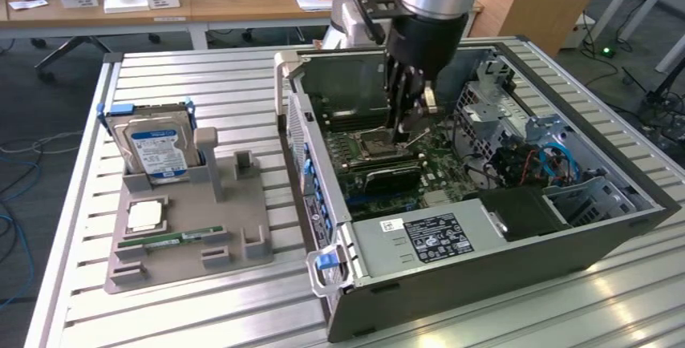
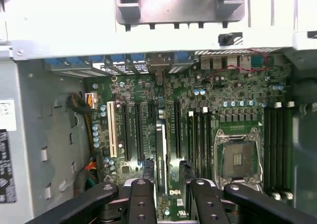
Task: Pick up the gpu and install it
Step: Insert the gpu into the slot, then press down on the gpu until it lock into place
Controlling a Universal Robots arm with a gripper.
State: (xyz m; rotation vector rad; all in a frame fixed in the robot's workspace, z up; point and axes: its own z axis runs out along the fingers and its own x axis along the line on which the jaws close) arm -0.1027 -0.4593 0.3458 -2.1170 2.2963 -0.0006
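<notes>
The gpu [image 1: 383,176] stands on edge on the motherboard [image 1: 428,163] inside the open computer case [image 1: 471,236], its black shroud facing the exterior view's front. In the wrist view the gpu [image 2: 161,144] is seen edge-on as a thin grey strip in an expansion slot, with its metal bracket end at the case's rear wall. My gripper [image 1: 412,127] hangs inside the case just above the card. In the wrist view my gripper [image 2: 166,167] is open, and its black fingers [image 2: 146,177] stand either side of the card's top edge with a gap on each side.
The empty CPU socket [image 2: 240,157] and memory slots lie beside the card. The power supply [image 1: 428,240] and drive cage [image 1: 535,143] crowd the case. Outside, a grey fixture [image 1: 188,228] holds a blue-labelled hard drive [image 1: 159,151], a memory stick [image 1: 172,238] and a chip [image 1: 144,216].
</notes>
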